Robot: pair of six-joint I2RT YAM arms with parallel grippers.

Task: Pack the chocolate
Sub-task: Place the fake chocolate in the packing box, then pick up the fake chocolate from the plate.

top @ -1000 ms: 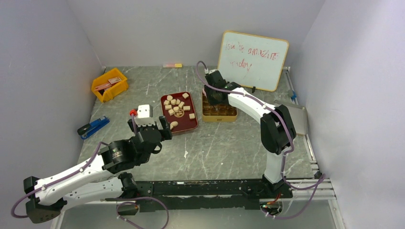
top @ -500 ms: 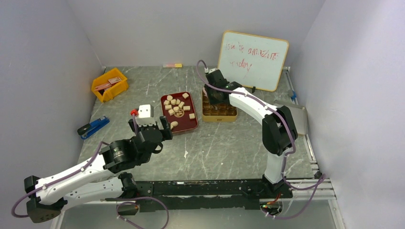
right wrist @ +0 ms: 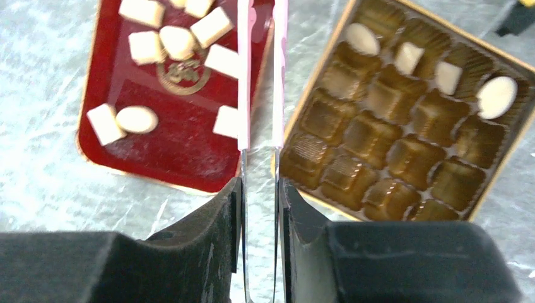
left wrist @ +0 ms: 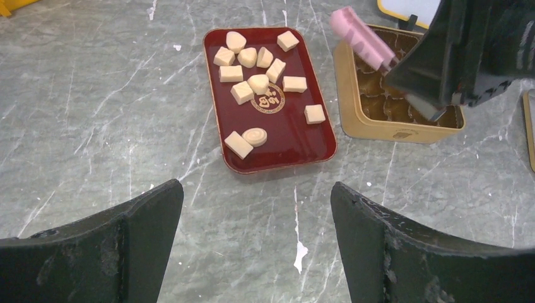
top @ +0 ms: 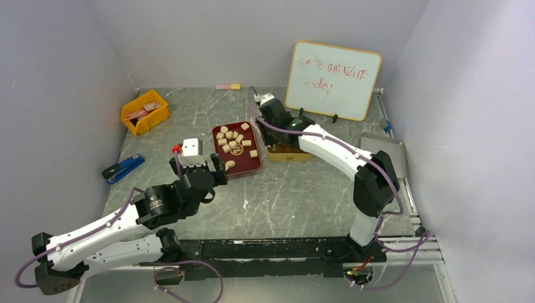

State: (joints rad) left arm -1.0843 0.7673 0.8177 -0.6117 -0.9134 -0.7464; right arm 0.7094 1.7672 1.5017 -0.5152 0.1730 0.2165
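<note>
Several pale tan chocolate pieces [top: 233,140] lie in the dark red tray [top: 250,165]; they also show in the left wrist view [left wrist: 258,82] and the right wrist view [right wrist: 176,41]. The gold tin [top: 289,153] beside it holds several pieces in its cups [right wrist: 408,57]. My right gripper [top: 272,110] is shut on pink-tipped tongs [right wrist: 245,76], held above the gap between tray and tin; the tong tips are slightly apart with nothing between them. My left gripper [left wrist: 255,196] is open and empty, just in front of the tray's near end.
A yellow bin [top: 145,112] stands at the back left and a whiteboard [top: 333,79] at the back right. A blue stapler [top: 123,168] lies at the left. A metal lid [top: 394,154] lies at the right.
My right gripper with the tongs has moved left, from over the gold tin to over the gap beside the red tray. The left arm has not moved.
</note>
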